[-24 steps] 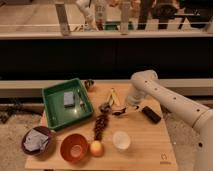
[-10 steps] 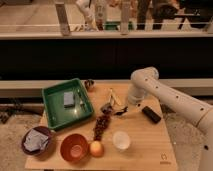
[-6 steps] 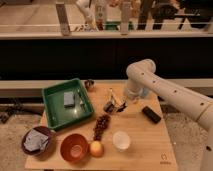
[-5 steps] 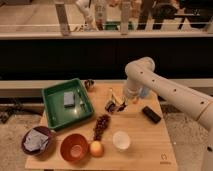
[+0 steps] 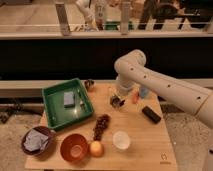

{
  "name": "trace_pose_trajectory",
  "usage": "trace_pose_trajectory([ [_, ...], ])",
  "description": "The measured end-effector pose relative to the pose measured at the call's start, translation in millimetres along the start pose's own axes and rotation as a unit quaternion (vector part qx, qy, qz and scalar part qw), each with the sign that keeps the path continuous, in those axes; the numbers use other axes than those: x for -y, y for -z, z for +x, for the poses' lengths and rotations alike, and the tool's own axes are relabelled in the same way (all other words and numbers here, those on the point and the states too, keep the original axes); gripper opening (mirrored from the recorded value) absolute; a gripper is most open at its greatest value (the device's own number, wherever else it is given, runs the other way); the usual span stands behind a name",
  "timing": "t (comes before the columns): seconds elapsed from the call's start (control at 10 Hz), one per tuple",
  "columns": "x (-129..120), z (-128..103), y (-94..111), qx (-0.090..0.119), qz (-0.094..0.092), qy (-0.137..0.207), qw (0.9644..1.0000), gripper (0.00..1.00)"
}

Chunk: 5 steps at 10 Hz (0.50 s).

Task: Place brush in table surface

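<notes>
My gripper (image 5: pixel 117 102) is high over the far middle of the light wooden table surface (image 5: pixel 145 150), just right of the green tray. The brush (image 5: pixel 112 94) shows only as a slim pale and dark shape at the gripper's left side. It lies on or above the table, mostly hidden by the gripper. I cannot tell whether the gripper holds it. The white arm (image 5: pixel 150 82) reaches in from the right.
A green tray (image 5: pixel 56 114) holding a grey block stands at the left. Dark-red grapes (image 5: pixel 101 126), a white cup (image 5: pixel 121 140), an orange fruit (image 5: pixel 96 148), an orange bowl (image 5: pixel 75 147) and a dark bowl with cloth (image 5: pixel 36 141) fill the front. A black block (image 5: pixel 151 114) lies at the right.
The arm has swung left and the gripper has come up from the table's right middle to the spot by the brush. The other objects have not moved.
</notes>
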Motion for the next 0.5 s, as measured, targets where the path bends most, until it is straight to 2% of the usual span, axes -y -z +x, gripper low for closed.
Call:
trace_pose_trajectory([
  [0.3, 8.0, -5.8, 18.6, -0.033, 0.005, 0.016, 0.9993, 0.00],
  [0.5, 9.8, -4.2, 27.8, -0.046, 0.006, 0.018, 0.9988, 0.00],
])
